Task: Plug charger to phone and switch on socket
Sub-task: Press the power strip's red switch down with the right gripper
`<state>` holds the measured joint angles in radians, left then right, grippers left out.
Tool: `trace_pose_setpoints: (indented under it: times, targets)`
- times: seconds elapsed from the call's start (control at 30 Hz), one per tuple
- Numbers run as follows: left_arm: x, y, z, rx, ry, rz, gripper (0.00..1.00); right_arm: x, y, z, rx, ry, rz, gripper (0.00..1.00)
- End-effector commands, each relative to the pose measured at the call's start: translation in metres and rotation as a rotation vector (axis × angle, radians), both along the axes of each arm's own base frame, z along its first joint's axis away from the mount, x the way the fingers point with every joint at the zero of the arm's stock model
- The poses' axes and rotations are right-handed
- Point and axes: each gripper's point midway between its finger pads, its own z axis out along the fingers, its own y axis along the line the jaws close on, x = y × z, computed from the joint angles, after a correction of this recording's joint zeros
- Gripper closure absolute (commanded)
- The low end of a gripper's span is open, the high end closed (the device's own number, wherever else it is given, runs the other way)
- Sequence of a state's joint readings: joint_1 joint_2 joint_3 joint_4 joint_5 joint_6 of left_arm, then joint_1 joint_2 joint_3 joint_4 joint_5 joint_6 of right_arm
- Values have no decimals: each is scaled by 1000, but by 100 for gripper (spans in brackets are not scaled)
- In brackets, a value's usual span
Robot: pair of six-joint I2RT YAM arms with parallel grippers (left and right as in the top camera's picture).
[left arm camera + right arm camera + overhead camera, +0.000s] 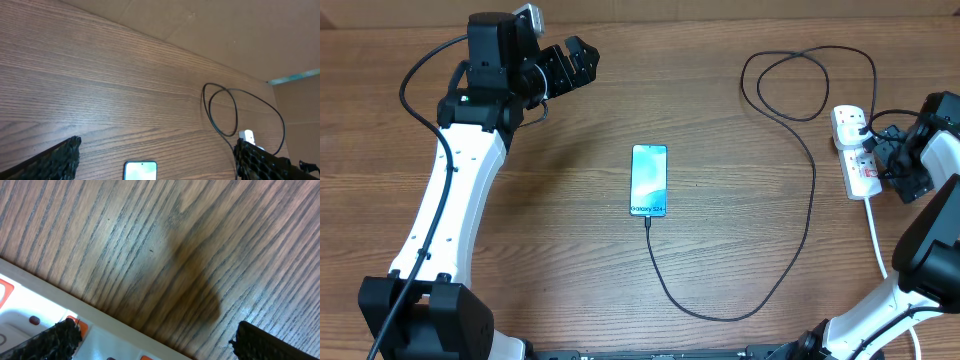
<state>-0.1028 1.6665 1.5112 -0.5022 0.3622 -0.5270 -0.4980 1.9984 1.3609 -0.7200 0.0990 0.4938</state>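
The phone (649,180) lies in the middle of the table, teal screen up; its top edge shows in the left wrist view (140,170). The black charger cable (790,240) runs from the phone's near short edge, loops right and back, to a plug in the white socket strip (854,150) at the right edge. My left gripper (572,62) is open and empty, raised at the back left. My right gripper (892,160) is open, right over the strip; in the right wrist view one finger tip sits by an orange switch (80,326) on the strip (115,335).
The strip's thick white cord (876,235) runs toward the front right. The cable's loop (220,112) lies at the back right. A brown cardboard wall (225,30) stands behind the table.
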Motion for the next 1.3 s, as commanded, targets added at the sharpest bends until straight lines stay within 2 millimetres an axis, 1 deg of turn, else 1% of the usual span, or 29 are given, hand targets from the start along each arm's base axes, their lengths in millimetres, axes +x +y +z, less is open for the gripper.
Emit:
trace_pose_setpoints:
  times: [0.0,0.3,0.47,0.73,0.9,1.0,1.07,1.1,1.17,1.27]
  targets:
    - [0,0,9,5,-23,1,0,-4,22,-16,91,30,59,0]
    - [0,0,9,5,-23,1,0,-5,24,-16,93,36,83,0]
    - [0,0,9,5,-23,1,0,-5,29,-17,119,32,91,0]
    - [0,0,9,5,-23,1,0,-14,33,-18,138,66,90,0]
    - [0,0,9,5,-23,1,0,-14,33,-18,136,71,88,0]
    - [0,0,9,5,-23,1,0,-19,26,-18,97,95,78,0]
    - [0,0,9,5,-23,1,0,-25,17,-14,62,129,62,0]
    - [0,0,9,5,-23,1,0,-27,13,-8,50,143,54,0]
    - [0,0,9,5,-23,1,0,-27,7,8,42,149,45,0]
    - [0,0,9,5,-23,1,1,-24,2,38,23,139,41,0]
